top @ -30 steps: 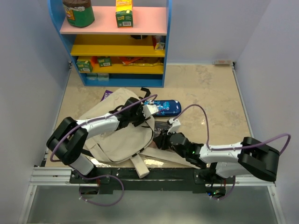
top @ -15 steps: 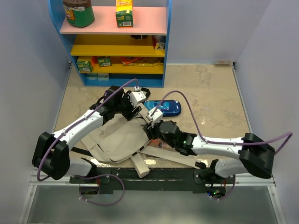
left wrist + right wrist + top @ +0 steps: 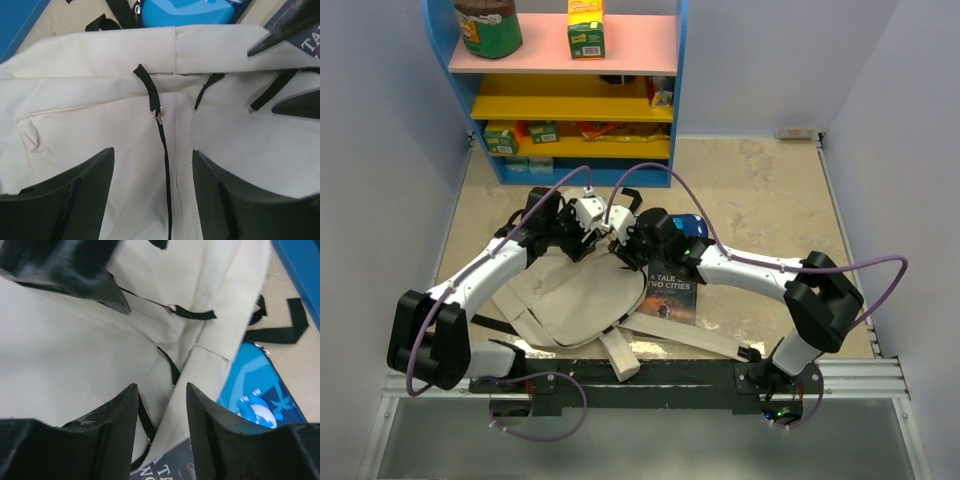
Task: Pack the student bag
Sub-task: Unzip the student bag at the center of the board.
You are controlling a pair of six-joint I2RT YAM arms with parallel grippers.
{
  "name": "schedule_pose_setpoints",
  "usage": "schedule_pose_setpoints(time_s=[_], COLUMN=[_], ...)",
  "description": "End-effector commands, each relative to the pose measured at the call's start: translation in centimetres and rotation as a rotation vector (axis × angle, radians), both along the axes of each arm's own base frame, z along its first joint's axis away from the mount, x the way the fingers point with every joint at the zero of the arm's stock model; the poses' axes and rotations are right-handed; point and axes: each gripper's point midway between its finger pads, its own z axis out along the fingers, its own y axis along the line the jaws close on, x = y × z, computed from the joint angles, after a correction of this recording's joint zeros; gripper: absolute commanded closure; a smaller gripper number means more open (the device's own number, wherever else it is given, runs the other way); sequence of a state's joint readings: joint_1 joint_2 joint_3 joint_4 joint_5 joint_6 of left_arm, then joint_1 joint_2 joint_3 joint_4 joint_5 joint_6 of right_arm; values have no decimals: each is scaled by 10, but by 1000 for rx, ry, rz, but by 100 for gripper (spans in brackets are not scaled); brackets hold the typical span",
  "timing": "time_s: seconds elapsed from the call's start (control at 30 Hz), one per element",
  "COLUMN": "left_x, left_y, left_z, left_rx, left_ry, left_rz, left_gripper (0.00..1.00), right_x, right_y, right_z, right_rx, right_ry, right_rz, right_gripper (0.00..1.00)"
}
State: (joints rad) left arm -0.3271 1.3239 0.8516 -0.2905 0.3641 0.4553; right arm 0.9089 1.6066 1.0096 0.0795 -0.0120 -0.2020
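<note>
Marble-look table (image 3: 770,190), pale walls on three sides, blue shelf unit (image 3: 570,100) against the far edge at 11 o'clock.

- Student bag (image 3: 570,300): lies flat at 8 o'clock from table centre, mouth end toward 12. Cream canvas, limp and creased, no body to it. Long webbing straps (image 3: 680,335) trail off toward 5 o'clock. A thin black pull with a metal ring (image 3: 159,115) runs down the middle of the panel.
- Left tool (image 3: 152,155): fingers wide apart over the canvas near the top hem, holding nothing.
- Right tool (image 3: 161,387): fingers apart, narrower gap, nothing visibly clamped. It hangs over the hem corner, at 3 o'clock of the left tool and very near it.
- Book (image 3: 670,292) sits at 4 to 5 o'clock of the right tool, just beside the bag; blue pencil case (image 3: 690,225) lies just past the hem, toward 1 o'clock.

Risks, as I judge them:
- The tools are crowded, so a small reach could knock them together.
- The cloth is flat, so a pinch may catch both layers, or only the black pull, and the mouth would not open.
- Loose straps could snag.
</note>
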Motion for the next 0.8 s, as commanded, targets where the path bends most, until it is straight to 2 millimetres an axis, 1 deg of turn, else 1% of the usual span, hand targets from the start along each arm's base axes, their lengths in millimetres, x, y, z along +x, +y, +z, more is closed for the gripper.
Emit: schedule_pose_setpoints(time_s=[0.0,0.07,0.1,0.13,0.27,0.37,0.4,0.47,0.53,0.57,0.6,0.67,0.7,0.77], left_x=[4,3,3,2,6,7,8,8,9,8,8,6,5,1], left_y=[-2,0,1,1,6,7,10,9,14,13,17,19,20,18], left_z=[-7,-14,-15,-20,-26,-31,-31,-31,-35,-36,-38,-43,-45,-46], left_rx=[-17,-10,-8,-3,14,1,-5,-33,-49,-64,-68,-79,-81,-98], left_ry=[-7,6,3,13,4,22,27,47,78,90,105,134,143,170], left_rz=[-20,-18,-19,-21,-5,1,11,6,21,10,19,16,8,-13], left_gripper=[33,33,33,33,33,33,33,33,33,33,33,33,33,34], right_x=[-24,-30,-34,-35,-33,-31,-29,-25,-20,-19,-14,-15,-13,-12], right_y=[11,15,13,13,4,2,0,-1,0,-3,-3,-5,-3,-7], right_z=[-13,-18,-22,-24,-36,-37,-38,-38,-36,-39,-36,-37,-32,-25], right_rx=[-97,-107,-121,-126,-172,-173,-177,-170,-157,-161,-154,-150,-131,-112], right_ry=[96,130,150,157,167,161,155,145,119,116,92,80,58,19], right_rz=[189,232,245,250,225,209,199,183,165,154,137,135,135,133], right_gripper=[55,55,54,54,54,53,53,53,53,54,54,55,56,56])
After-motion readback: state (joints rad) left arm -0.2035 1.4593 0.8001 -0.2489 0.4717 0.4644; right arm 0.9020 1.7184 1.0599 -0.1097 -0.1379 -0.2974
